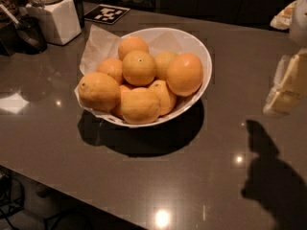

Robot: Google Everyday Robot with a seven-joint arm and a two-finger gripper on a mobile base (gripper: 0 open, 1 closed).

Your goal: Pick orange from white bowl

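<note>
Several pale yellow-orange fruits point(139, 67) with dark stem dots are heaped in the bowl point(191, 39), and the orange point(184, 74) lies among them on the heap's right side. It is deeper in colour and smooth, rests against the bowl's right wall and touches the paler fruits to its left. The bowl stands on the desk point(53, 143) about midway between the near and far edges, somewhat nearer the far left corner than the right side. Crinkled paper point(98, 42) lines it and sticks up over the rim on the side facing the far left corner. The bowl throws a dark shadow point(144, 138) on the desk towards the near edge. The hand point(284, 92) hangs above the right side of the desk, well apart from the bowl and level with it between the near and far edges. It shows as pale cream blocks cut off by the right border of the view, it grips nothing that can be seen, and it is open. Its shadow point(273, 176) falls on the desk nearer the near edge. At the far left corner stands a white square jar point(53, 20), and just beside it along the far edge lies a black-and-white marker card point(106, 13), flat on the desk.
</note>
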